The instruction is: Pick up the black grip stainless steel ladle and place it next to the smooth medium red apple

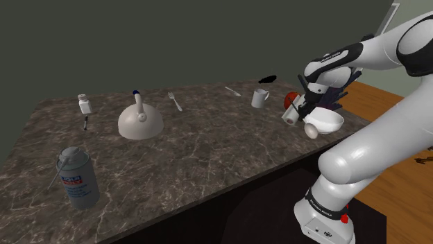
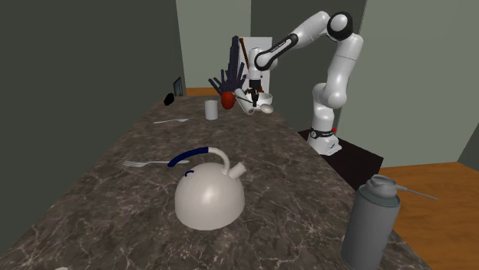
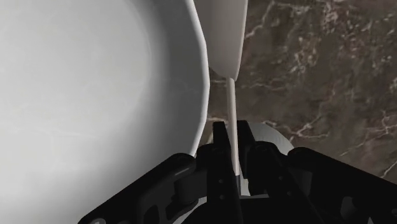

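Ladle (image 3: 233,127) stem pinched in our fingers (image 3: 220,153) beside the bowl (image 1: 332,123), for setting by the apple (image 1: 291,96) at ten o'clock.

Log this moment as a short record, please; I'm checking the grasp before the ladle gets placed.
gripper: shut on the ladle's thin stem
ladle: white, its scoop beside the bowl's rim
bowl: white, at the table edge nearest the arm
apple: red, close by the gripper, partly hidden by it
elsewhere on table: kettle, mug, spray can
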